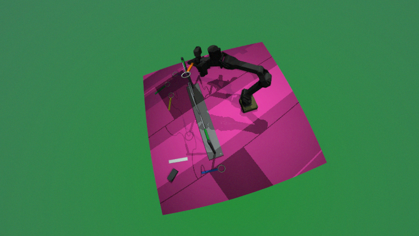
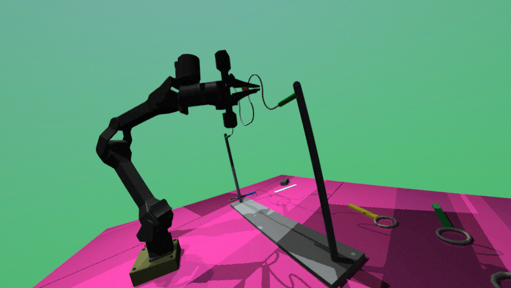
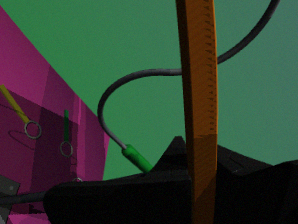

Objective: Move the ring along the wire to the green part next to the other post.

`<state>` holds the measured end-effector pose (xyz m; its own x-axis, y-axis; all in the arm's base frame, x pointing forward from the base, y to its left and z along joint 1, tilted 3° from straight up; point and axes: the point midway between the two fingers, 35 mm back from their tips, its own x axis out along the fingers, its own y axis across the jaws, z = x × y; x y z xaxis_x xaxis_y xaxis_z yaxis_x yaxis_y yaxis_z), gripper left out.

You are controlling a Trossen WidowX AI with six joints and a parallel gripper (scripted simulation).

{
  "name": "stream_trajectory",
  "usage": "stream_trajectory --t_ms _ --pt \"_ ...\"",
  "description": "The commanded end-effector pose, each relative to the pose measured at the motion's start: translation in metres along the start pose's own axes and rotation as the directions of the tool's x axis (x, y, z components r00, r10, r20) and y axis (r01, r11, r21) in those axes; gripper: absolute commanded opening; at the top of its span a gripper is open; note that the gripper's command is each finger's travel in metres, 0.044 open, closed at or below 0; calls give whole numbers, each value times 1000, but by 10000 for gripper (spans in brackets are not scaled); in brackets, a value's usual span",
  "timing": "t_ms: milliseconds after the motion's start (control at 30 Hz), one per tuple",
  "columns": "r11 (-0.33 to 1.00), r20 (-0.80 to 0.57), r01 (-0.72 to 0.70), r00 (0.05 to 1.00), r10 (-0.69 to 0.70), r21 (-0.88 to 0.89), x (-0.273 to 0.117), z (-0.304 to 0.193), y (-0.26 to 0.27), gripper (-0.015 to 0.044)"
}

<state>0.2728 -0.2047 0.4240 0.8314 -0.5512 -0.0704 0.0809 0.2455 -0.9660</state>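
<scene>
- Opens out as a plain green backdrop (image 1: 73, 117) (image 2: 393, 107) (image 3: 135, 40), shading towards blue-green high in the exterior view.
- Spreads below as a bright pink surface (image 1: 278, 132) (image 2: 200, 250) (image 3: 30, 55), crossed by thin dark lines, darker bands and tangled shadows.
- Bears a long grey base plate (image 1: 215, 140) (image 2: 272, 223) (image 3: 10, 187), mottled light and dark, with a dark post (image 1: 189, 81) (image 2: 315, 154) near one end and another post (image 1: 211, 147) (image 2: 232, 168) near the other.
- Carries between them a thin curving wire (image 1: 201, 120) (image 2: 262, 92) (image 3: 150, 72), sleeved in green beside each post.
- Ends the black arm in a gripper (image 1: 191, 62) (image 2: 259, 88) (image 3: 184, 143) pinching the orange handle (image 1: 190, 67) (image 2: 245, 88) (image 3: 201, 75), a straight, flat-sided bar.
- Shows a slim, pale grey ring (image 1: 186, 77) at the handle's end, over the wire's line near the upper post from the top; cannot tell whether threaded or touching.
- Scatters small things around: yellow tool (image 1: 169, 103) (image 2: 362, 210) (image 3: 14, 104), blue tool (image 1: 209, 171) (image 2: 249, 194), dark block (image 1: 172, 175) (image 2: 284, 182).
</scene>
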Motion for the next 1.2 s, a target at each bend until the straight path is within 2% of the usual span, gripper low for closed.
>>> stream_trajectory --t_ms 0,800,1167 --pt "997 0 40 999 -40 -62 -3 0 -5 -150" --pt "863 62 250 967 -249 -440 -6 6 -30 -150" --pt "830 75 274 959 -272 -485 -4 3 -27 -150"
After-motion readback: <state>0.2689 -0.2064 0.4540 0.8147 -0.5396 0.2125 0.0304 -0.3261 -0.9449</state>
